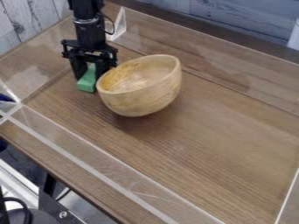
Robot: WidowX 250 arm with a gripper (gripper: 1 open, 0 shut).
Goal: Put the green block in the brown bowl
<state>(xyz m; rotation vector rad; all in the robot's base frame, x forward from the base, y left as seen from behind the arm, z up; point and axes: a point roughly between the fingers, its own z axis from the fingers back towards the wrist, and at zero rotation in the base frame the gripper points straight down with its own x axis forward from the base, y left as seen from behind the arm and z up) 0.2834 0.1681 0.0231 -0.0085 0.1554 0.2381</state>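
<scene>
Tabletop (198,150): brown wood, lengthwise grain, smooth, fills most of view; clear strip along near-left edge.
Black cables: lower left corner, curved, beyond the table edge.
Brown bowl (139,86): round, thick-walled, light wood, visible grain, paler inside; tilted, opening toward upper left; right of the block, near or touching, can't tell.
Green block (87,80): on the left part of the table, at the gripper, left of bowl; bright green, flat-sided bar, upper part hidden.
Block long axis: runs roughly near-far in view, far end leaning slightly right; exact tilt unclear.
Gripper (89,67): black, jointed, pointing down; jaws closed on green block.
Wall (35,16): grey-white, vertical plank look, upper left.
</scene>
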